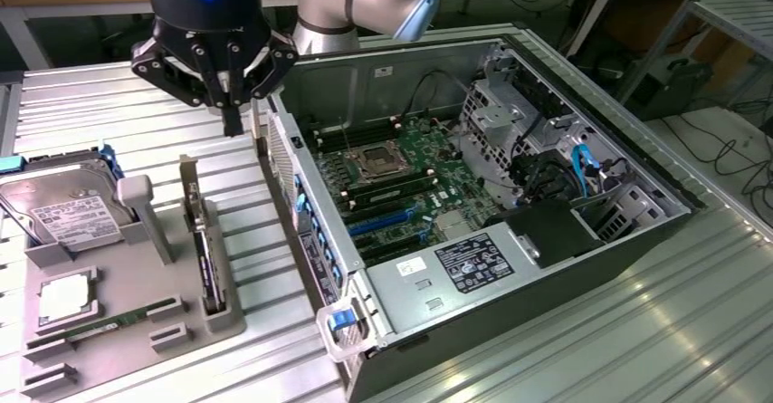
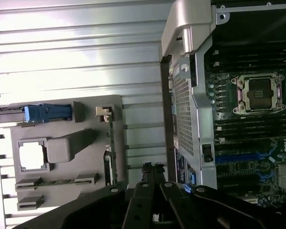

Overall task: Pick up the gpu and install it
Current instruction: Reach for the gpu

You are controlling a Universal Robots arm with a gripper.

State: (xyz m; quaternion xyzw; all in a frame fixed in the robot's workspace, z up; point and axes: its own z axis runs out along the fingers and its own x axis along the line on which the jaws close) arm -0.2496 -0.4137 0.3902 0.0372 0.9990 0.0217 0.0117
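Observation:
The gpu (image 1: 208, 256) is a thin black card standing on edge in a slot of the grey holder tray (image 1: 248, 317), its pale metal bracket at the far end. My gripper (image 1: 232, 129) hangs shut and empty above the table, beyond the card's bracket end and close to the open computer case (image 1: 324, 267). In the wrist view the gpu (image 2: 110, 152) shows edge-on in the tray (image 2: 86, 121), and my shut gripper (image 2: 152, 168) sits between the tray and the case wall (image 2: 183, 100).
The tray also holds a silver hard drive (image 1: 72, 211), a processor chip (image 1: 67, 296) and a green memory stick (image 1: 115, 323). Inside the case lies the motherboard (image 1: 405, 181) with blue slots (image 1: 386, 222), a drive cage and cables. The ribbed metal table (image 1: 676, 312) surrounds everything.

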